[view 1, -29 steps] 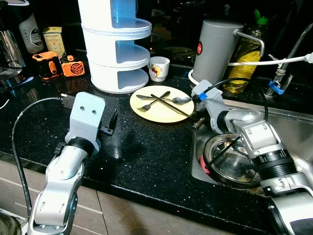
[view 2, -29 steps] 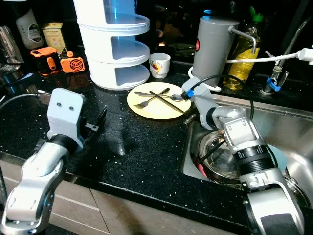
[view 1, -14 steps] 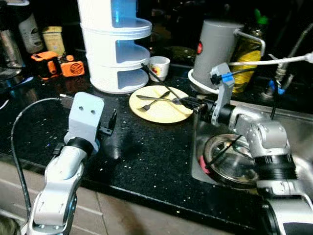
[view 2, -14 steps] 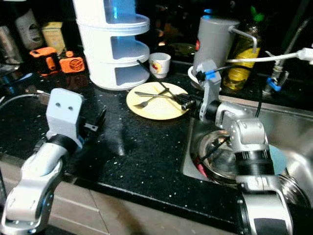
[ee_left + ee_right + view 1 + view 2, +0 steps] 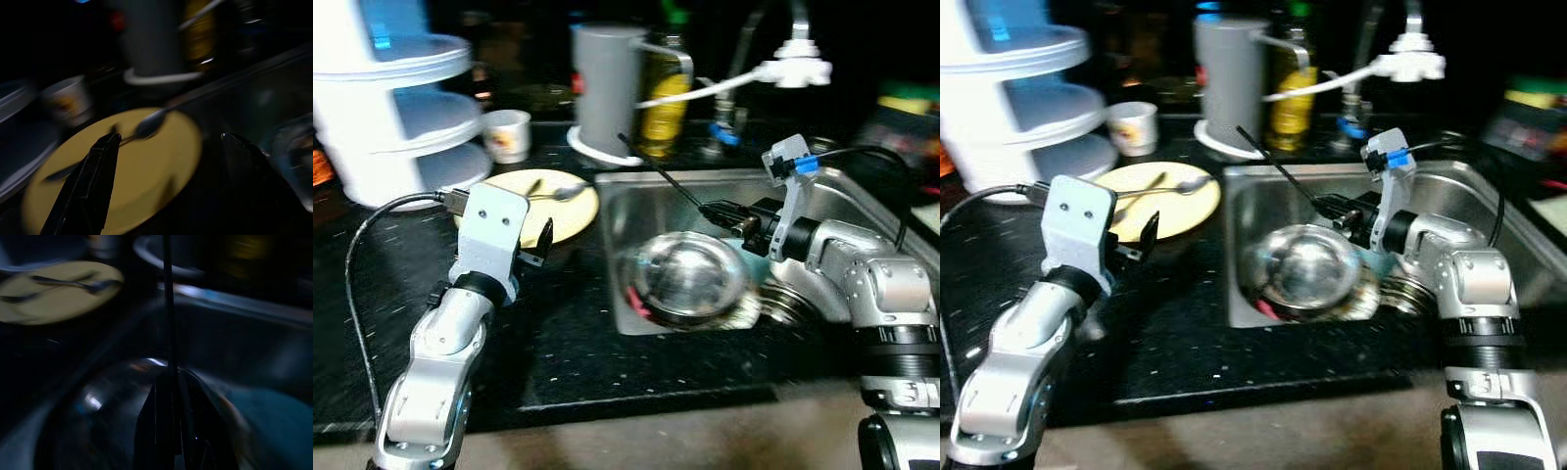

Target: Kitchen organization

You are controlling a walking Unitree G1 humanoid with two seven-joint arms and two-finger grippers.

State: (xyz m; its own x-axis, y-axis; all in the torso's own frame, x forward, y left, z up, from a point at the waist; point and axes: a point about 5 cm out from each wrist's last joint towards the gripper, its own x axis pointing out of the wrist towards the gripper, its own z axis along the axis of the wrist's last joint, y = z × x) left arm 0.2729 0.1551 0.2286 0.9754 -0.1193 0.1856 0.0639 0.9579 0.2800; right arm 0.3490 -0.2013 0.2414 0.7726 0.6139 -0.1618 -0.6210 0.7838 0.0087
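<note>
The right gripper (image 5: 720, 210) is clamped on a thin dark utensil (image 5: 658, 176), holding it over the sink (image 5: 636, 201) above a steel bowl (image 5: 690, 277); its long handle slants up toward the grey canister (image 5: 605, 88). The left gripper (image 5: 166, 171), fingers spread and empty, hovers by the yellow plate (image 5: 576, 211), where a spoon (image 5: 563, 192) lies. Everything is motion-blurred, so no label or writing is legible, including the red mark on the canister and the print on the cup (image 5: 508, 134)

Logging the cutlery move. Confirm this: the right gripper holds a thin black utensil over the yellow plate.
Wrong place. The right gripper holds the thin black utensil over the sink, above the steel bowl, not over the yellow plate. The left eye view shows it.
</note>
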